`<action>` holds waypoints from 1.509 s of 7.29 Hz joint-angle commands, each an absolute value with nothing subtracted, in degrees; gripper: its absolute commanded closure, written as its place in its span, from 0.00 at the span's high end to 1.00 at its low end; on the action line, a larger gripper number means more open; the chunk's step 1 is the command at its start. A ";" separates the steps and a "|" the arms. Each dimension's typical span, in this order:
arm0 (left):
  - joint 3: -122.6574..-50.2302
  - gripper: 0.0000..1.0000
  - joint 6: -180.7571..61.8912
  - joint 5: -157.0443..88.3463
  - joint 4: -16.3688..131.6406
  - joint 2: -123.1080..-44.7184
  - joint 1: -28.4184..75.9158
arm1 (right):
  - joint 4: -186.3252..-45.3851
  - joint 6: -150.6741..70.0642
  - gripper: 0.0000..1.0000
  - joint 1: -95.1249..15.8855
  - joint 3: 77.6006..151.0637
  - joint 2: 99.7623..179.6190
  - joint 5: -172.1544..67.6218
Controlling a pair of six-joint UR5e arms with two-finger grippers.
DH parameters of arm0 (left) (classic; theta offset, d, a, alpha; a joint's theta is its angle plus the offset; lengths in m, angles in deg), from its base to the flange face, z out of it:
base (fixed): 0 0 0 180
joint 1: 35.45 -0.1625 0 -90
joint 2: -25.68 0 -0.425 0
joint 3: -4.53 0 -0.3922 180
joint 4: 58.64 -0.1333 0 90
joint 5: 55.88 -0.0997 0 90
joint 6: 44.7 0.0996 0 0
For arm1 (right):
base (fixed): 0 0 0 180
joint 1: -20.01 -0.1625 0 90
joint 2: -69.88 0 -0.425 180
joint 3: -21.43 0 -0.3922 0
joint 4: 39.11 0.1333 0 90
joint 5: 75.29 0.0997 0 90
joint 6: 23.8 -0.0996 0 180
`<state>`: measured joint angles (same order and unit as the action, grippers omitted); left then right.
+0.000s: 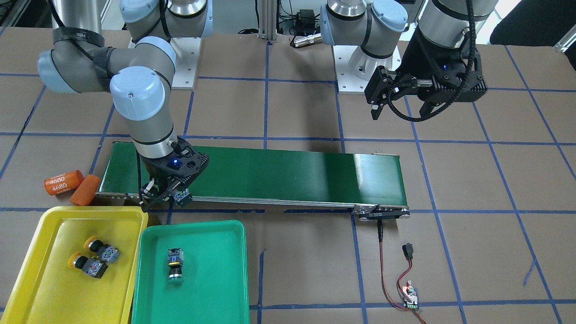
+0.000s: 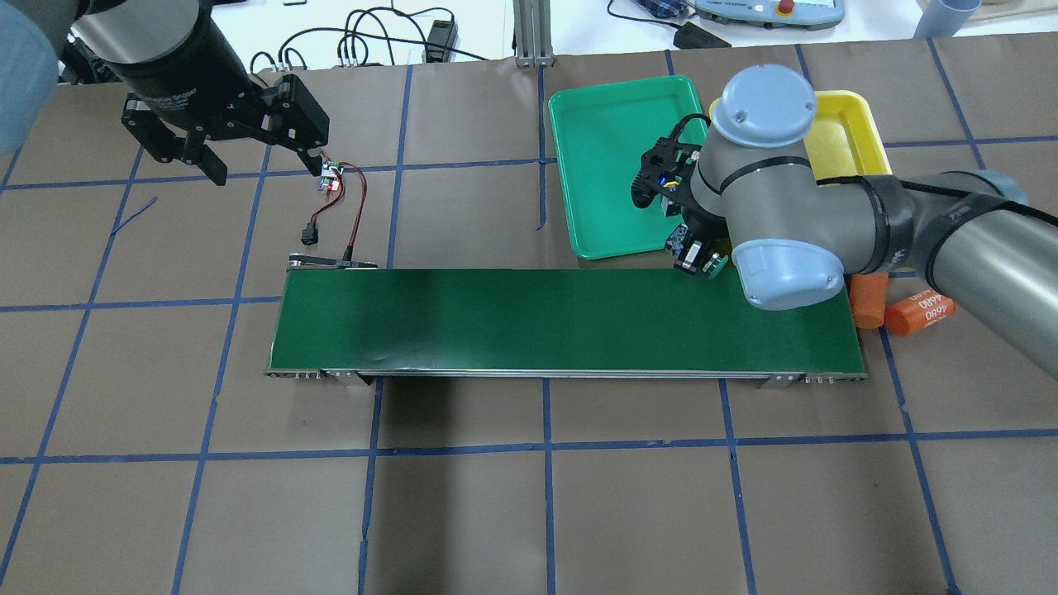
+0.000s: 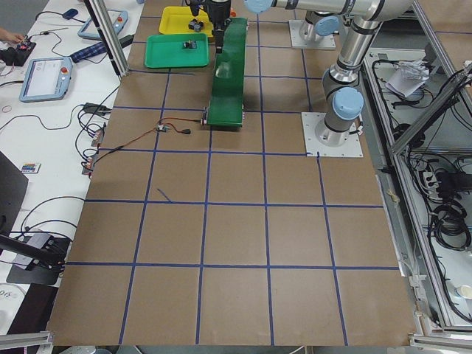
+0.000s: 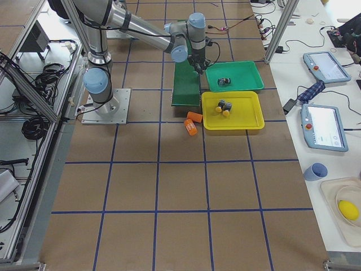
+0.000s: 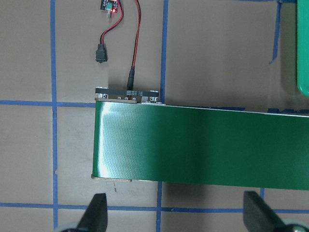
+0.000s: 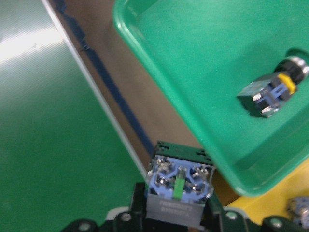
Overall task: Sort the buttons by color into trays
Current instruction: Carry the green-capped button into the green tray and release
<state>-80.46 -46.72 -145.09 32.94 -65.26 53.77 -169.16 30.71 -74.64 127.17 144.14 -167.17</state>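
Right gripper (image 1: 173, 196) clamped on a button (image 6: 179, 186), low over the belt's (image 1: 292, 171) edge, just beside the green tray (image 1: 207, 288). One lone button (image 1: 174, 263) lies inside it. Yellow-capped buttons (image 1: 102, 249), two, rest in the yellow tray (image 1: 49, 288). Left gripper (image 2: 264, 169) hangs wide apart, empty, near the belt's other end.

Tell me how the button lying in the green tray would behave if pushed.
Probably it would skid or pivot, not roll: the button lies on its side, round cap one end, boxy block the other. The rim of the green tray would likely stop it.
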 commanded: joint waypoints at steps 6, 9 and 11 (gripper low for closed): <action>-80.38 1.00 -46.72 -145.09 32.15 -65.98 53.67 | -165.47 30.07 1.00 -75.44 106.86 132.09 -158.26; -81.16 1.00 -46.72 -145.53 30.56 -65.30 53.76 | -142.28 25.70 1.00 -75.70 105.97 148.14 -158.96; -80.90 1.00 -46.64 -145.36 30.74 -65.11 53.76 | -129.00 11.29 1.00 -75.61 108.94 157.73 -159.05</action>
<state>-80.91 -46.67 -145.55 30.68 -65.28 53.76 -137.37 21.31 -75.67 107.15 151.89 -158.96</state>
